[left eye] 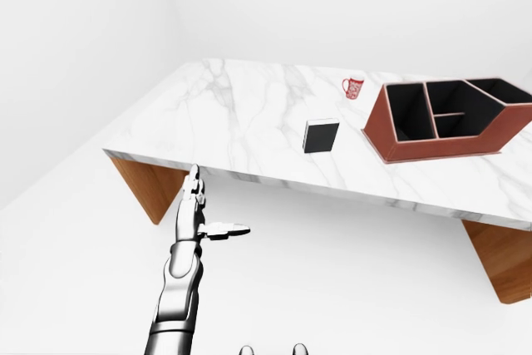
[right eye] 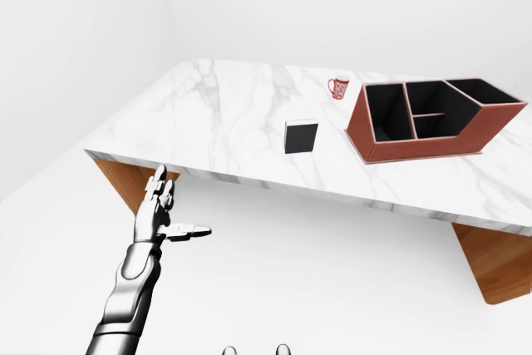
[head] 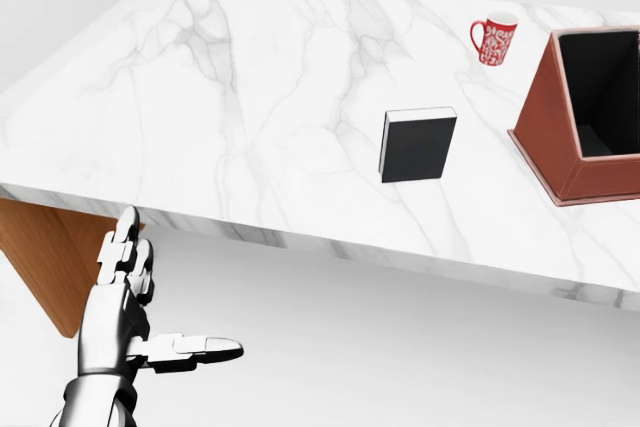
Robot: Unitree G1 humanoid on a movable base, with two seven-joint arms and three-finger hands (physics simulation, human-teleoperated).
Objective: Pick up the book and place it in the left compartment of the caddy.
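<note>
A black book (head: pixel 417 144) with a white page edge stands upright on the white marble table (head: pixel 230 117), near its lower edge. A brown caddy (left eye: pixel 446 119) with black compartments stands to the book's right; its left compartment (left eye: pixel 408 111) is a long empty slot. My left hand (head: pixel 150 312) is open, fingers up and thumb out to the right, below the table's edge and well left of the book. My right hand does not show in any view.
A red and white patterned mug (head: pixel 495 39) stands above the book, left of the caddy's top corner. Wooden table legs (left eye: pixel 151 184) show under the table at left and right (left eye: pixel 503 255). White floor lies below the table edge.
</note>
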